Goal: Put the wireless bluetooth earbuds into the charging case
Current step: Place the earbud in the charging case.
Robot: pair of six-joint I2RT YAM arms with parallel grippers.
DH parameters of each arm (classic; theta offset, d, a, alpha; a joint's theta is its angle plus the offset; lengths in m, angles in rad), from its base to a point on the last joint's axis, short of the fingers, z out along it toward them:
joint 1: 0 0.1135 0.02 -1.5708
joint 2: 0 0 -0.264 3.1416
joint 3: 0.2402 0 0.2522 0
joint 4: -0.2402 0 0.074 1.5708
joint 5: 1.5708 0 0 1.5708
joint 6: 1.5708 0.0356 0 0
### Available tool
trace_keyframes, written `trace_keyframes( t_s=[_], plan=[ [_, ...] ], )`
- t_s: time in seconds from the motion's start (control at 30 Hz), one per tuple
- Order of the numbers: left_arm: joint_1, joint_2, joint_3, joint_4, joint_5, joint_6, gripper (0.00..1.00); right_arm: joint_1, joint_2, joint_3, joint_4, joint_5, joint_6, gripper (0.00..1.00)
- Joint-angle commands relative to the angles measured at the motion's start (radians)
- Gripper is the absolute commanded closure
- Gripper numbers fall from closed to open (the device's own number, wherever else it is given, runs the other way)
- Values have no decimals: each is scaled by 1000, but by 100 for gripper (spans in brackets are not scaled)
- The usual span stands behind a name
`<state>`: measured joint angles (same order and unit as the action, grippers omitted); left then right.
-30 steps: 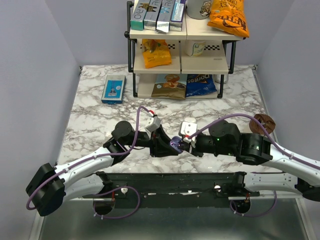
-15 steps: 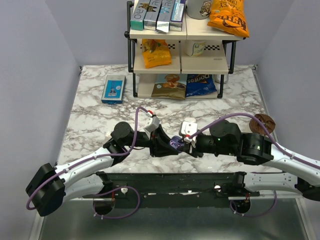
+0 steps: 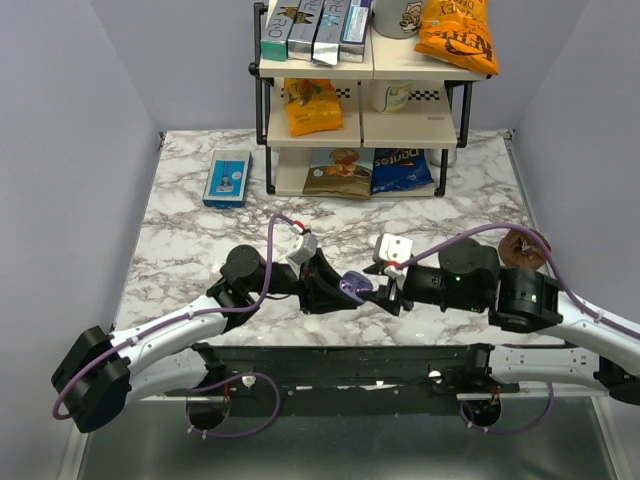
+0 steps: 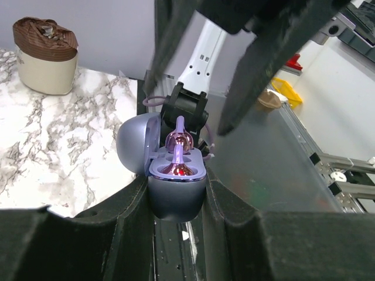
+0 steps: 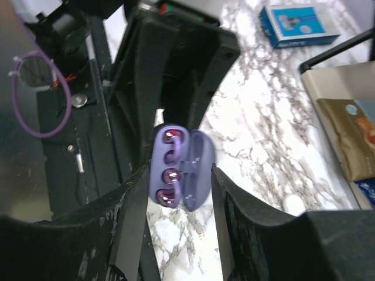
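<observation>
One marble table point(image 3: 200, 240) carries everything, and the charging case point(image 3: 352, 287) is held high above its near edge, in the middle. Well behind the case stands one shelf rack point(image 3: 268, 120) with three levels. It holds four snack bags point(image 3: 455, 35) in all, and four upright boxes point(image 3: 315, 30) stand side by side on its top level.

Two arms meet at the case: the left arm point(image 3: 170, 335) reaches in from the case's left, the right arm point(image 3: 560, 310) from its right. One flat blue box point(image 3: 227, 177) lies far behind the case and to its left. One brown-topped pot point(image 3: 525, 245) stands well to the case's right.

The left gripper point(image 4: 176, 202) is clenched on the case's lower shell, one finger on either side. The right gripper point(image 5: 179, 175) sits just beside the case with its jaws spread and released, grasping nothing.

The case point(image 4: 176, 187) is open, with its lid point(image 4: 136, 149) hinged back. Two pink-purple earbuds point(image 4: 178, 143) sit in its two wells, one behind the other.
</observation>
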<state>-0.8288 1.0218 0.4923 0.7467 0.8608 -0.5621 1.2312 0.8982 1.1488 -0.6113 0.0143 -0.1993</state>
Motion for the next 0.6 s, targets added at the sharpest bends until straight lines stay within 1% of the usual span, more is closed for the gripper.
trace_keyframes(
  t_s=[0.0, 0.07, 0.1, 0.13, 0.17, 0.27, 0.37, 0.43, 0.47, 0.57],
  plan=[
    [-6, -19, -17, 66, 18, 1, 100, 1, -51, 31, 51, 125, 31, 44],
    [-6, -20, -17, 66, 18, -1, 100, 1, -77, 22, 87, 168, 50, 44],
    [-6, -22, -17, 68, 17, -1, 100, 1, -97, 16, 93, 197, 57, 46],
    [-6, -22, -17, 66, 15, -1, 100, 1, -104, 15, 97, 203, 60, 49],
    [-6, -23, -17, 66, 14, 1, 100, 1, -104, 17, 93, 202, 70, 57],
    [-7, -25, -15, 68, 7, 5, 100, -1, -90, 22, 55, 167, 101, 65],
    [-6, -26, -17, 68, 1, 7, 100, 1, -85, 6, 36, 110, 109, 66],
    [-6, -28, -18, 66, -3, 7, 100, 1, -85, -1, 28, 83, 110, 70],
    [-7, -32, -20, 66, -11, 8, 100, 1, -84, -6, 25, 75, 110, 74],
    [-6, -43, -20, 65, -22, 16, 100, 1, -74, -8, 22, 52, 106, 79]
  ],
)
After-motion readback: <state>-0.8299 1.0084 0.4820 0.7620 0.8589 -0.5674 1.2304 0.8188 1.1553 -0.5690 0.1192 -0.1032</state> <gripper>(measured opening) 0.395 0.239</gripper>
